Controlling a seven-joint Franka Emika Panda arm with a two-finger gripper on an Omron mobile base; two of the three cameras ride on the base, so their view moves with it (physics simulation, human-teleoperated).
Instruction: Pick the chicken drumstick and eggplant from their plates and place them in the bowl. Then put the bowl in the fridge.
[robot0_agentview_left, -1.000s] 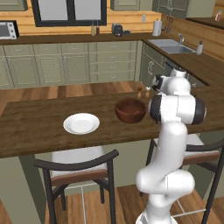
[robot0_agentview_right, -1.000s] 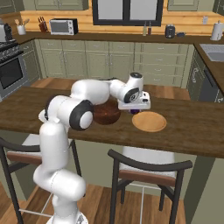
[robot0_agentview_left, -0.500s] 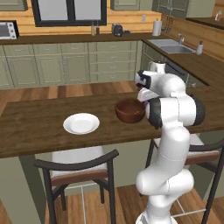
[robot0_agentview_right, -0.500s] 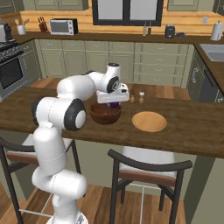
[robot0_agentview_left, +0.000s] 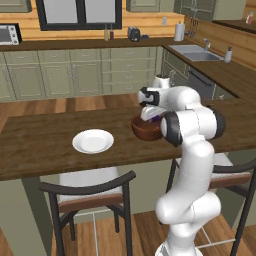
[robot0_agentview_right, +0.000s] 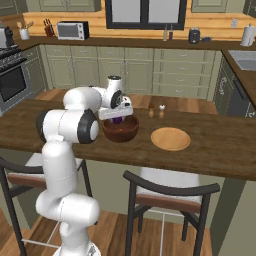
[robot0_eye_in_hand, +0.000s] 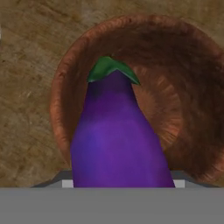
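While my gripper (robot0_agentview_right: 118, 119) clasps the eggplant (robot0_eye_in_hand: 118, 140), I hold it directly above the wooden bowl (robot0_eye_in_hand: 183, 87).

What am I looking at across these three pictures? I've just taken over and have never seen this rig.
It is a white robot arm on a drivable base in a simulated kitchen. Two pictures come from cameras on the base, behind the arm on its left and right; the third looks along the gripper from the hand.

The arm reaches over a wooden counter. On it stand a dark wooden bowl, a white plate and a tan plate, both bare, and two small shakers.

The gripper hangs just above the bowl, holding the eggplant. In the hand view the purple eggplant, green cap pointing away, hangs over the bowl's hollow. No drumstick can be made out in the part of the bowl that shows; the eggplant hides the rest.
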